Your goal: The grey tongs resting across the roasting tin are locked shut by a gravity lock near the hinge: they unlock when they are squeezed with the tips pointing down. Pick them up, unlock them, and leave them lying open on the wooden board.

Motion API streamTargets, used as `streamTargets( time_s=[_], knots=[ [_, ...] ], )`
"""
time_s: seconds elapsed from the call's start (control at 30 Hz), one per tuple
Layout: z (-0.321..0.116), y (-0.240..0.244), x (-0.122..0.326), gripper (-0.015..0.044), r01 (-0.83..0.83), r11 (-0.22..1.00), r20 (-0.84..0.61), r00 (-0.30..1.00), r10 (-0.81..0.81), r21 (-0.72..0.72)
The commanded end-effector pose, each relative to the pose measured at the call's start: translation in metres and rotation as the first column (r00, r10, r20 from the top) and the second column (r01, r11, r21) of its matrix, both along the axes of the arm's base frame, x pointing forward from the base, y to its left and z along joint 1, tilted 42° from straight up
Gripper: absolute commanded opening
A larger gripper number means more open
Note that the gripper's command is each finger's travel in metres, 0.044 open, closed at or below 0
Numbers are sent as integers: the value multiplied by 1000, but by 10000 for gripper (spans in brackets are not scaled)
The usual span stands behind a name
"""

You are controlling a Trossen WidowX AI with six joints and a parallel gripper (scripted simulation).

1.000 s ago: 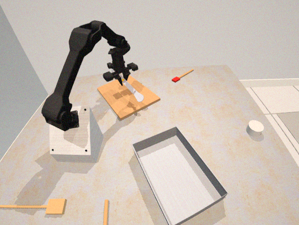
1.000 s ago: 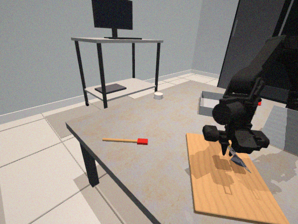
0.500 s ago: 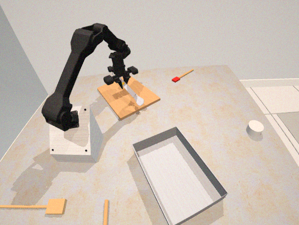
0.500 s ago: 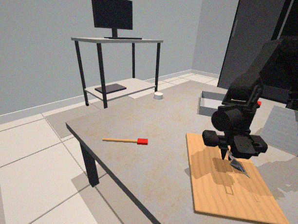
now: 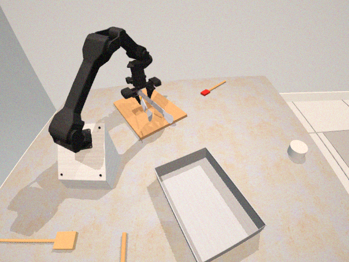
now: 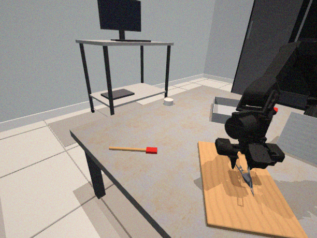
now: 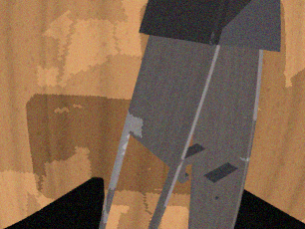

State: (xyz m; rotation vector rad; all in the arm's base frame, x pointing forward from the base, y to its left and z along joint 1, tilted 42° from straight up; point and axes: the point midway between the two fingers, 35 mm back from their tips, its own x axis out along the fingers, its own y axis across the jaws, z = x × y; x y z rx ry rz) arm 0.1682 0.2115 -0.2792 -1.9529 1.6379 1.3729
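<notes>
Gripper (image 5: 143, 95) over the wooden board (image 5: 134, 118), jaws about half open, with the hinge end of the grey tongs (image 5: 155, 109) between the fingers; whether the pads touch them, cannot tell. Tongs' arms splayed in a V, tips down at the board. Roasting tin (image 5: 242, 205) well apart.
</notes>
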Motion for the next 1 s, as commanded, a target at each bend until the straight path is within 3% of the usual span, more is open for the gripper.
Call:
streamTargets(
  time_s=[0.0, 0.17, 0.33, 0.67, 0.97],
  knots=[
    [0, 0, 0, 323, -1, 1000, 2, 1000, 1, 0],
    [0, 0, 0, 440, -1, 1000, 2, 1000, 1, 0],
    [20, 10, -15, 440, -3, 1000, 0, 1000, 3, 4],
    [138, 21, -123, 440, -10, 1000, -12, 1000, 10, -5],
    [151, 31, -124, 440, -15, 1000, -11, 1000, 15, -2]
  ],
)
